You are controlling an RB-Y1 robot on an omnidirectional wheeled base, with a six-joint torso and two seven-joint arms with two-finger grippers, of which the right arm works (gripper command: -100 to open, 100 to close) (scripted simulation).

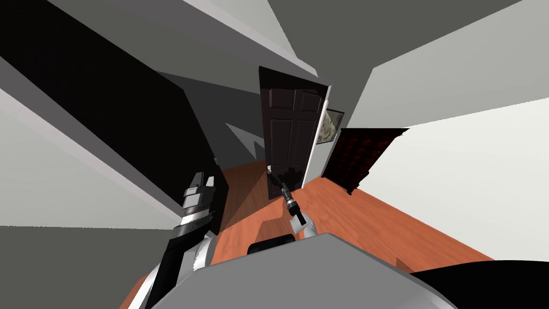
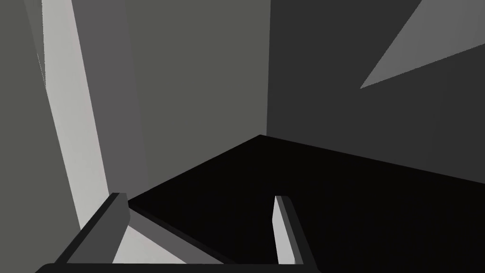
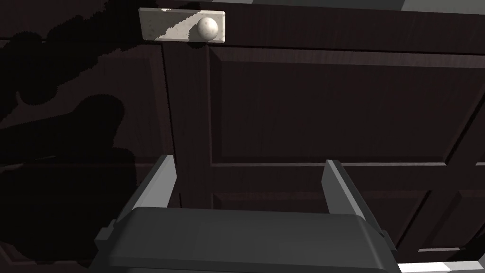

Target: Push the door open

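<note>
Reddish-brown, flat floor (image 1: 370,214), broad and sunlit on the right, shadowed along the left strip. Bears a dark brown, grid-patterned block of furniture (image 1: 360,155) against the white wall, near the foot of the dark panelled door (image 1: 289,129).

Head view: strong wide-lens splay toward corners. Floor (image 1: 375,225) brightly lit, with hard-edged shadow wedge. Right wrist view: door (image 3: 331,109) dim, jagged dark shadow crossing knob plate (image 3: 161,23). Left wrist view dim, flat grey.
</note>
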